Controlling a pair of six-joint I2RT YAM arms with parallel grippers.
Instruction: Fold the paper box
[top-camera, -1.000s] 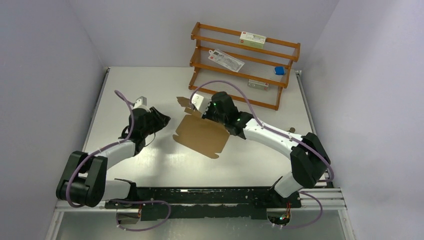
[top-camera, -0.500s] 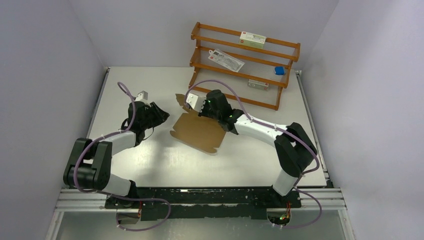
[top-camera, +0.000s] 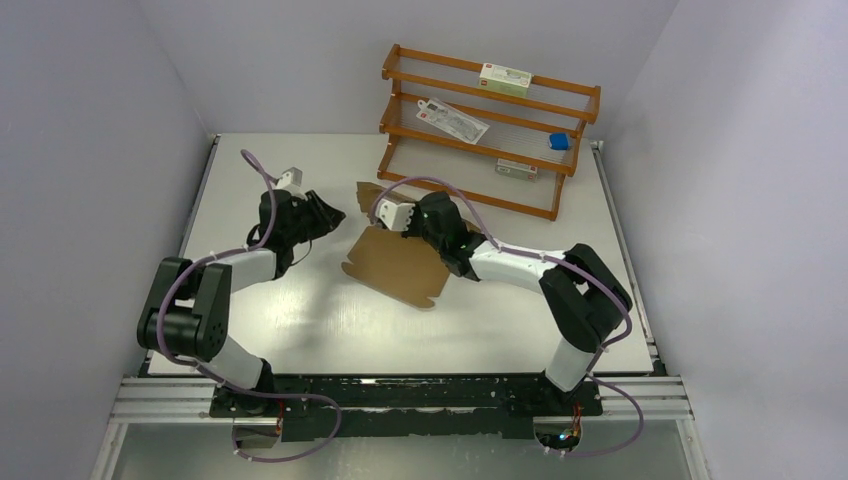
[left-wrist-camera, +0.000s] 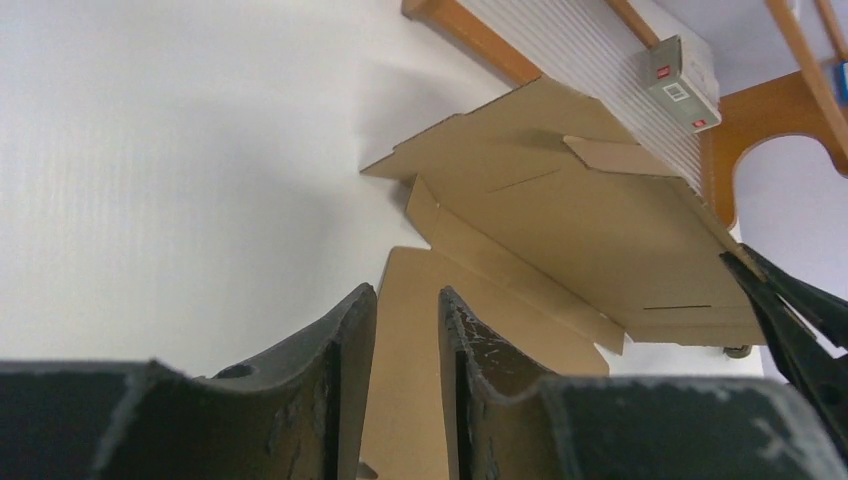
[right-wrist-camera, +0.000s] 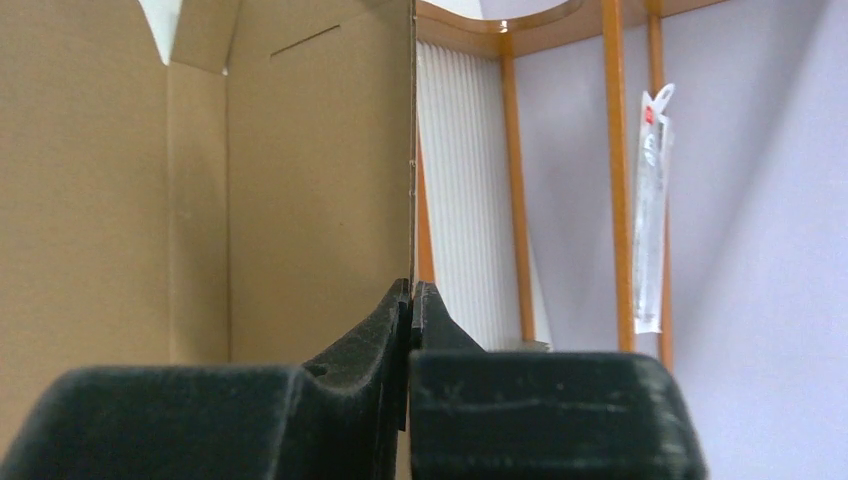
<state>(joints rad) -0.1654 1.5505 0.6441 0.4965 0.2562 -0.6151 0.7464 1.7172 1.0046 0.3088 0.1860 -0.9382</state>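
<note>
Soft, even white light from above fills all three views, casting only faint grey shadows on the bench (top-camera: 300, 335) beside the paper box (top-camera: 398, 262), with a mild sheen on the bench's near part and the close dark jaws slightly blurred.

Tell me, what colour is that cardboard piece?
Plain brown, unprinted; the paper box shows best in the right wrist view.
</note>
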